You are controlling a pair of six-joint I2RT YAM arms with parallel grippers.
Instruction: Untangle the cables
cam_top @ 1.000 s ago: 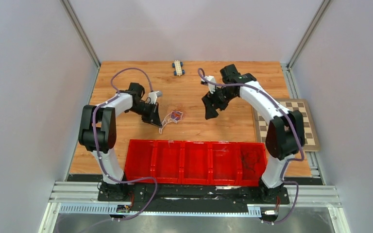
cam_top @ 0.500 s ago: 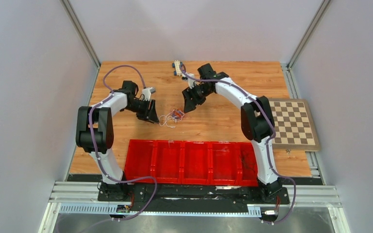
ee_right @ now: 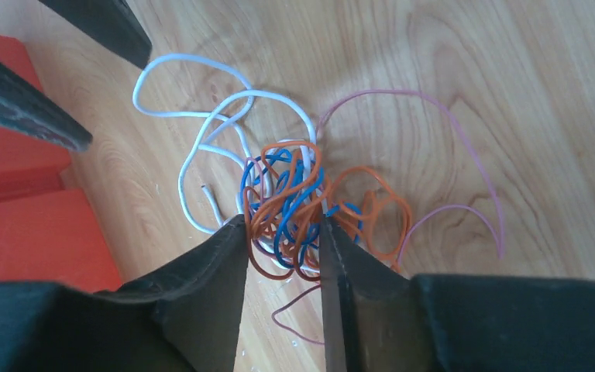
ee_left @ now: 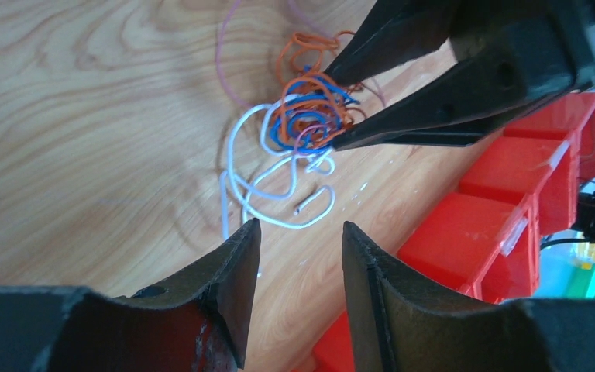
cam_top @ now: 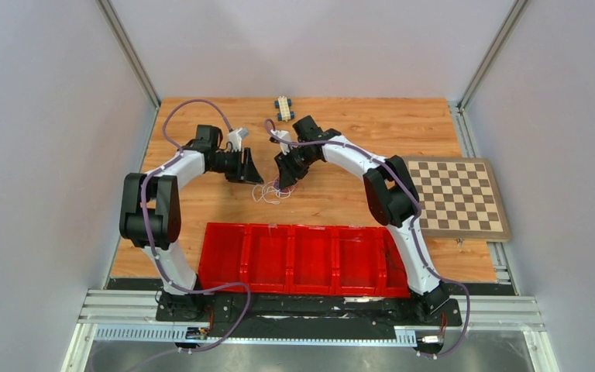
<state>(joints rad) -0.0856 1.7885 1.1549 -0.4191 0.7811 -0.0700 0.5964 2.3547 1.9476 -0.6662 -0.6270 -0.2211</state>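
Task appears barely begun: the cables (ee_right: 294, 201) lie as one orange, blue, white and pink knot on the table (cam_top: 341, 194), none separated, the right end effector (ee_right: 283, 225) spread astride its core, the left end effector (ee_left: 300, 226) spread and empty beside the white loops.

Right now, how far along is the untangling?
Done: white loops drawn partly out of the knot. The cables lie as one knot on the table, with no strand pulled free. In hand: the right gripper is open astride the knot's orange-and-blue core, and the left gripper is open just short of the white loops. Left: gripping, pulling apart and separating every colour.
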